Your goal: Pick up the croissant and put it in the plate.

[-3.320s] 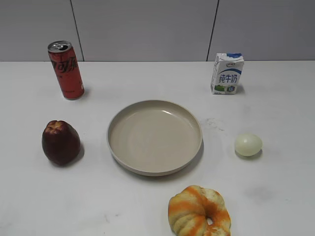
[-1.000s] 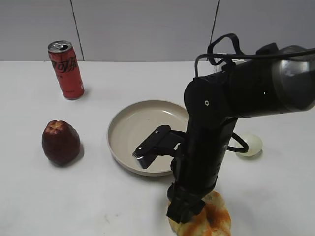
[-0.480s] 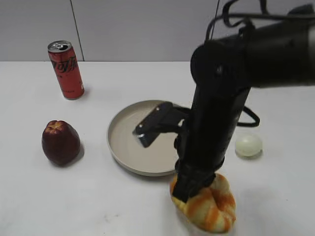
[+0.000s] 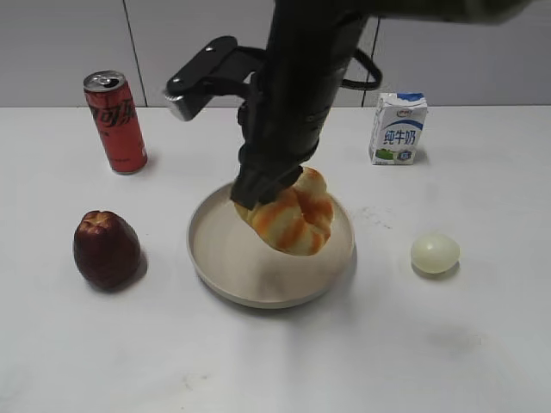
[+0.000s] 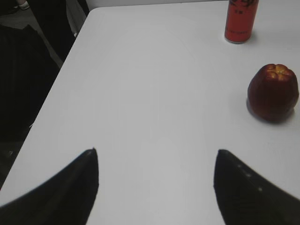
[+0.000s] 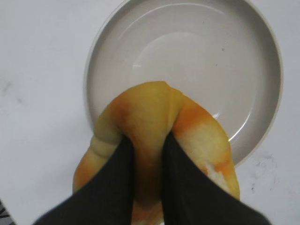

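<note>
The croissant is held above the plate by the right gripper, whose two dark fingers are pinched into the pastry's edge; a fold of orange dough is squeezed between them. In the exterior view the fingertips are buried in the croissant, and much of the plate's far rim is covered by the arm and the pastry. Whether the croissant's underside touches the plate floor cannot be told from either view. In the right wrist view the pastry's lower edge is cut off by the frame, and its centre hole is not visible.

Left of the plate stands the apple, with the can beyond it. Right of the plate lies the egg, and the milk carton stands behind that.

The left gripper is seen only in its own wrist view: its two fingers are spread wide with nothing between them, their bases cut off at the bottom edge. The apple and the can's lower half appear at the right of that view.
</note>
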Robot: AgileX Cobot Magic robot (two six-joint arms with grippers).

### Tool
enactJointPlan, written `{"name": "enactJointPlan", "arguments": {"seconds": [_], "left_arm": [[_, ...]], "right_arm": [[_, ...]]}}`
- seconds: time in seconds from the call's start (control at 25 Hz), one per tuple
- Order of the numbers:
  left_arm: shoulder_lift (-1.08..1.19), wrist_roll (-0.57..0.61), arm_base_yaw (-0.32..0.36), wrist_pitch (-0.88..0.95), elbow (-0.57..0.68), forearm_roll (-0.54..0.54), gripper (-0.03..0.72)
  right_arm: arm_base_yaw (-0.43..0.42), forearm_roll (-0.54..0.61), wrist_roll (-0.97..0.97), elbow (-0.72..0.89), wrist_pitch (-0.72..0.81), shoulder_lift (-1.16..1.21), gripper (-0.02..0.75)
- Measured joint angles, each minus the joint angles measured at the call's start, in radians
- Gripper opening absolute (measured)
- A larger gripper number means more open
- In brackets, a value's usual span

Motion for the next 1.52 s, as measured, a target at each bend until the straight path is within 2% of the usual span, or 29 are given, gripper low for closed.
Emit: {"name": "enactJointPlan", "arguments": {"seconds": [0.28, 0.36, 0.56, 0.68, 0.88, 1.0, 1.36, 1.52], "left_arm": [[0.0, 0.0, 0.0, 0.0, 0.0, 0.0, 0.584], [0.0, 0.0, 0.0, 0.0, 0.0, 0.0, 0.584], [0.0, 0.0, 0.0, 0.0, 0.0, 0.0, 0.584], [0.0, 0.0, 0.0, 0.0, 0.0, 0.0, 0.584], [0.0, 0.0, 0.0, 0.0, 0.0, 0.0, 0.584], [0.0, 0.0, 0.0, 0.0, 0.0, 0.0, 0.584], [0.0, 0.0, 0.0, 0.0, 0.0, 0.0, 0.584], [0.0, 0.0, 0.0, 0.0, 0.0, 0.0, 0.584]], "right_arm": [[0.0, -0.103, 0.052, -0.128, -0.013, 0.206, 0.113], [0.0, -0.105, 0.058, -0.132, -0.014, 0.222, 0.201], [0.0, -0.106, 0.07, -0.139, -0.011, 0.23, 0.546], [0.0, -0.106, 0.08, -0.156, 0.005, 0.23, 0.617], [-0.017, -0.122, 0.162, -0.2, 0.075, 0.225, 0.63], [-0.071, -0.108, 0.199, -0.214, 0.106, 0.189, 0.629], [-0.394, -0.016, 0.214, -0.215, 0.209, 0.007, 0.61], [-0.534, 0.014, 0.215, -0.157, 0.209, -0.062, 0.598]]}}
